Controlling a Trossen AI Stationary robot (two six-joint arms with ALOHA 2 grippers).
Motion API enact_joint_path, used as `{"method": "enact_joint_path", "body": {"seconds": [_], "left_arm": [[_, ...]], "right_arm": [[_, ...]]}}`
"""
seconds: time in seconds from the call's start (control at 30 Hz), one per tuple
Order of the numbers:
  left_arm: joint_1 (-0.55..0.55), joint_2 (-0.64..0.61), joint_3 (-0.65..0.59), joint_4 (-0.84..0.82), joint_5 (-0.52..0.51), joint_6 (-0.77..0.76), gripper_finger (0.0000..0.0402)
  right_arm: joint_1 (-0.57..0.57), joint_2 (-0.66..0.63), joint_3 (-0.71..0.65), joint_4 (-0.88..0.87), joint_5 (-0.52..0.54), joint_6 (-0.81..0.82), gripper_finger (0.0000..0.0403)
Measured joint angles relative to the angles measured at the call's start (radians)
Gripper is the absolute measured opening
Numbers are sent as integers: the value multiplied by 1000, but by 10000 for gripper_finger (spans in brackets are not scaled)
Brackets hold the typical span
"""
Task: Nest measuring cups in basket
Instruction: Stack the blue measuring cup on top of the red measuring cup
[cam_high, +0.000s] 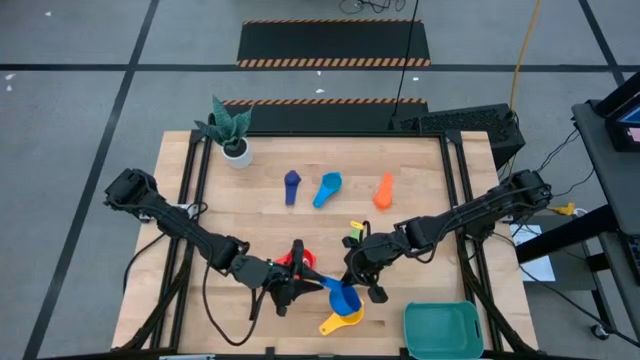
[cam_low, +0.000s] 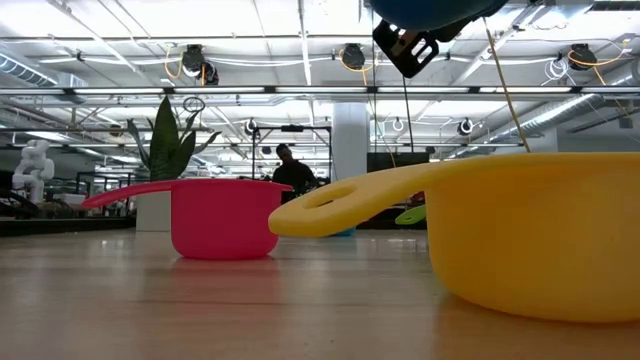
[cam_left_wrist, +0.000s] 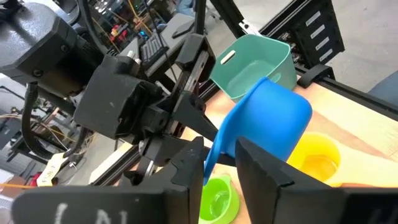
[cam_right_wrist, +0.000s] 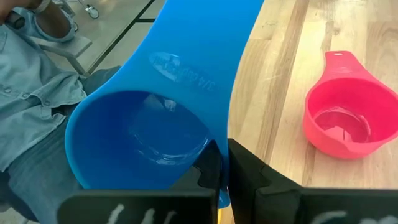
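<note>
The blue measuring cup (cam_high: 345, 296) hangs in the air over the yellow cup (cam_high: 340, 321) near the table's front edge. My right gripper (cam_high: 356, 282) is shut on it. My left gripper (cam_left_wrist: 217, 171) reaches in from the left, its fingers close on either side of the blue handle. The red cup (cam_high: 305, 262) and the green cup (cam_high: 355, 232) rest on their bases nearby. The navy (cam_high: 291, 187), light blue (cam_high: 327, 188) and orange (cam_high: 384, 190) cups lie in a row farther back. The teal basket (cam_high: 443, 328) stands at the front right. My right gripper pinches the blue cup's wall (cam_right_wrist: 217, 140) beside the root of the handle, one finger inside the bowl and one outside. The cup is lifted clear of the table and tilted, its handle pointing away from the fingers. My left gripper has the blue handle (cam_left_wrist: 214, 152) edge-on between its fingers. One finger (cam_left_wrist: 186, 165) lies against it and a narrow gap shows at the other. The fingers come nearly level from the table's left, across the handle.
A potted plant in a white pot (cam_high: 232, 135) stands at the far left corner. A person in a light blue shirt (cam_right_wrist: 31, 93) is just beyond the table's near edge. Bare wood lies between the back row of cups and the grippers.
</note>
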Motion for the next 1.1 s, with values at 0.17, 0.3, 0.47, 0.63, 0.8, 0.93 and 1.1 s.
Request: {"method": "enact_joint_path", "body": {"seconds": [0.17,0.3,0.47,0.63,0.8,0.93,1.1], "left_arm": [[0,0,0,-1,0,-2,79],[0,0,0,-2,0,-9,79],[4,25,0,28,-4,-6,80],[13,91,0,133,-11,49,104],[13,97,0,162,-11,73,119],[4,70,0,141,-11,52,119],[3,72,0,124,-11,39,98]], "right_arm": [[0,0,0,0,-23,3,4],[0,0,0,0,-24,3,4],[0,0,0,0,-24,3,4],[0,0,0,2,-24,5,4],[0,0,0,0,-23,10,4],[0,0,0,-2,-34,9,4],[0,0,0,-2,-44,9,4]]}}
